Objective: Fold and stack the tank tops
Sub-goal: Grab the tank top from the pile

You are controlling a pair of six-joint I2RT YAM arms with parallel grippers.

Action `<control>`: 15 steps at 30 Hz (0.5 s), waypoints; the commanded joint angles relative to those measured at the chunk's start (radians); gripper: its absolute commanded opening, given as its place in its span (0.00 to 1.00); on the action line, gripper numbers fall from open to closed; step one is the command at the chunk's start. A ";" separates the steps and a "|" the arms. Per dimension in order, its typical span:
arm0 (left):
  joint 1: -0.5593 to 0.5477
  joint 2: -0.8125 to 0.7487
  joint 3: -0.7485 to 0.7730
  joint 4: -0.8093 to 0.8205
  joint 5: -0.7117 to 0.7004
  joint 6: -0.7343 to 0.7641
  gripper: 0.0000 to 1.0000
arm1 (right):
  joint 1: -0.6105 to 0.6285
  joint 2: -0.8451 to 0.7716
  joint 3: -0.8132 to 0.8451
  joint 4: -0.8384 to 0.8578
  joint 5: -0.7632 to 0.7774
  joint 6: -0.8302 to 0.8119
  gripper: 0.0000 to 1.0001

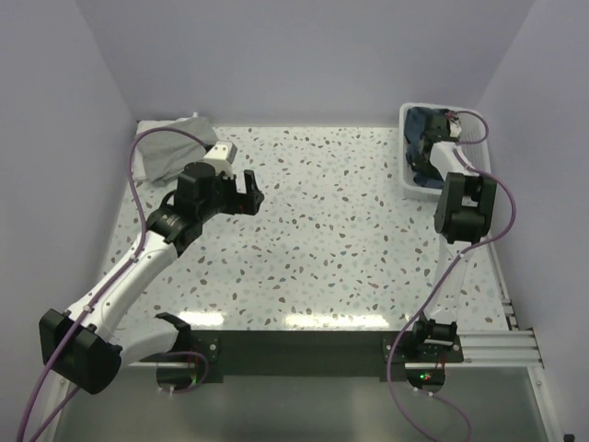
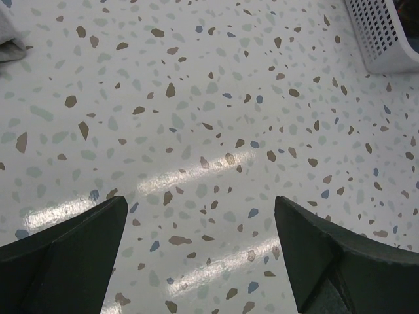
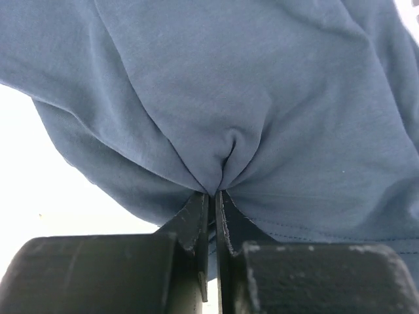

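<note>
The navy tank top (image 1: 425, 129) lies bunched in the white basket (image 1: 409, 180) at the far right; its print is hidden. My right gripper (image 1: 448, 124) reaches into the basket and is shut on a pinch of this navy cloth (image 3: 249, 104), the gripper (image 3: 212, 195) with jaws pressed together on the fold. The grey tank top (image 1: 170, 147) lies folded at the table's far left corner; a bit shows in the left wrist view (image 2: 10, 36). My left gripper (image 1: 248, 191) hovers open and empty over the bare table right of it, also seen in its wrist view (image 2: 200, 226).
The speckled white table (image 1: 322, 239) spans the view. The basket's mesh corner (image 2: 383, 36) shows in the left wrist view. Purple cables trail from both arms. Walls close the left, back and right sides.
</note>
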 commanded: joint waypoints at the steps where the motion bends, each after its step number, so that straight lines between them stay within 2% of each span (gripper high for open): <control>1: -0.002 0.002 0.018 0.021 0.002 -0.005 1.00 | 0.001 -0.087 0.011 0.042 0.049 0.011 0.00; 8: 0.000 -0.002 0.023 0.024 0.002 -0.008 1.00 | 0.001 -0.243 0.083 -0.003 0.082 -0.003 0.00; 15: 0.000 -0.013 0.025 0.025 -0.001 -0.008 1.00 | 0.001 -0.388 0.166 0.006 -0.004 -0.022 0.00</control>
